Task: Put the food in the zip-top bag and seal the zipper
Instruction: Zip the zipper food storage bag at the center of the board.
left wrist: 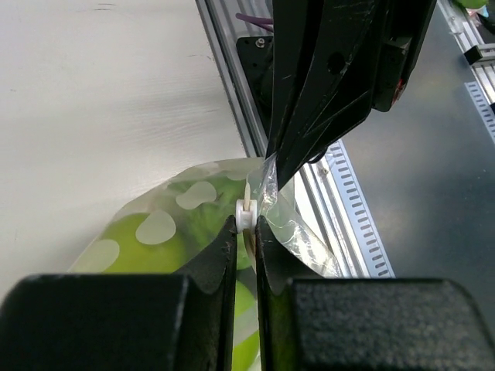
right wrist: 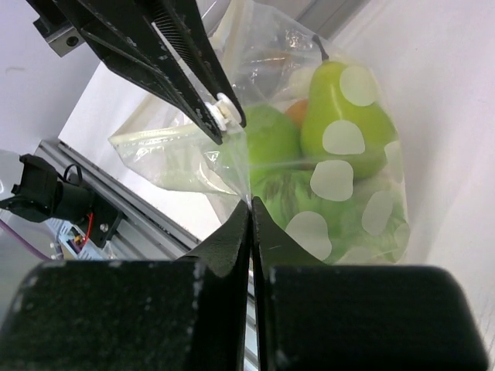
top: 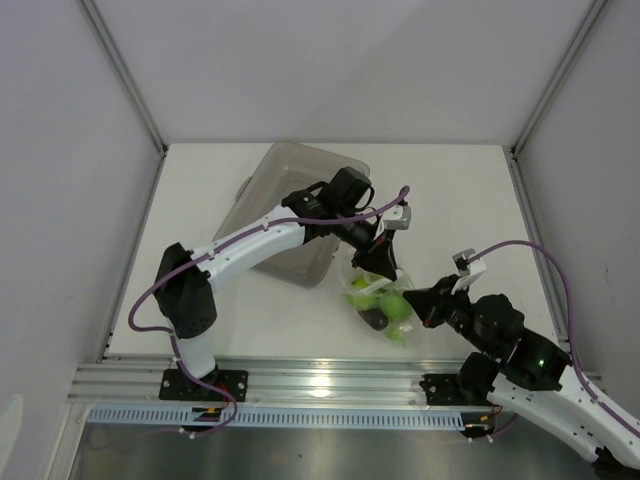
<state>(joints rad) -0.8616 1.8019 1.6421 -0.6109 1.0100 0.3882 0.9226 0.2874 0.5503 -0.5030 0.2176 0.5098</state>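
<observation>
The clear zip-top bag (top: pixel 382 305) lies near the table's front edge with the food inside. In the right wrist view I see a green pear-shaped fruit (right wrist: pixel 340 116), a round green fruit (right wrist: pixel 267 141) and a bit of orange fruit (right wrist: pixel 296 110) through the plastic. A dark piece (top: pixel 374 320) shows low in the bag. My left gripper (left wrist: pixel 246 222) is shut on the zipper's white slider (left wrist: pixel 246 212) at the bag's mouth. My right gripper (right wrist: pixel 250 203) is shut on the bag's edge (right wrist: pixel 232 174) just beside it, and its fingers (left wrist: pixel 309 116) face the left ones.
The grey translucent tray (top: pixel 262 195) stands behind the bag, partly under the left arm (top: pixel 250 245). The aluminium rail (top: pixel 320 380) runs along the table's front edge just below the bag. The enclosure walls stand left, right and behind.
</observation>
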